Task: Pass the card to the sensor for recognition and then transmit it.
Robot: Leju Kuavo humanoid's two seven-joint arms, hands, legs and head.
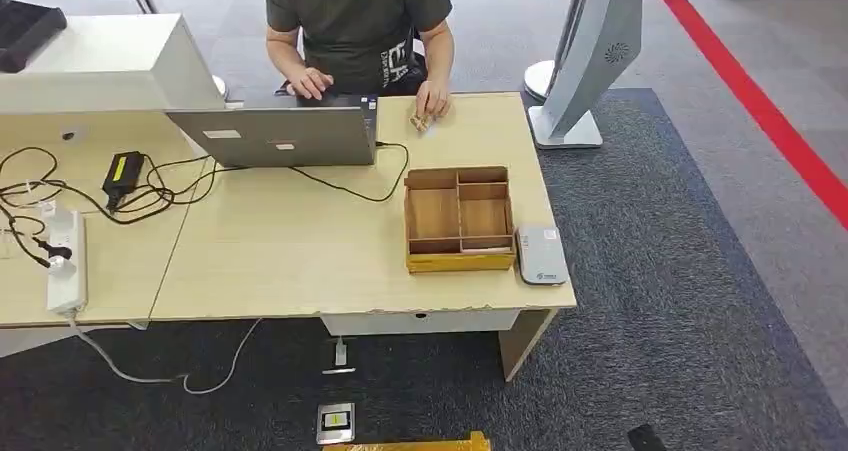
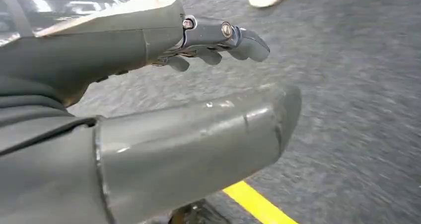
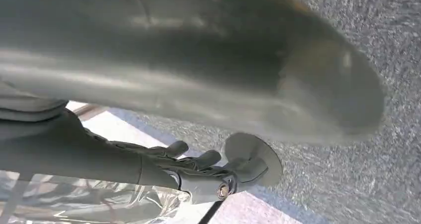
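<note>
A white card sensor (image 1: 541, 254) lies flat on the wooden table (image 1: 280, 261) near its right front corner. At the far edge a person (image 1: 357, 26) rests a hand on a small tan thing (image 1: 421, 122), perhaps the card; it is too small to tell. My left hand (image 2: 149, 50) hangs over grey carpet with its fingers (image 2: 218, 37) stretched out and its thumb apart, holding nothing. My right hand (image 3: 149, 159) also hangs above carpet, its fingers (image 3: 198, 162) loosely spread, with nothing in it.
A divided wooden box (image 1: 458, 219) stands just left of the sensor. A laptop (image 1: 275, 136) and its cable sit before the person. A power strip (image 1: 65, 261) and a black adapter (image 1: 122, 171) lie on the left table. A white stand (image 1: 585, 61) rises beyond the table's right end.
</note>
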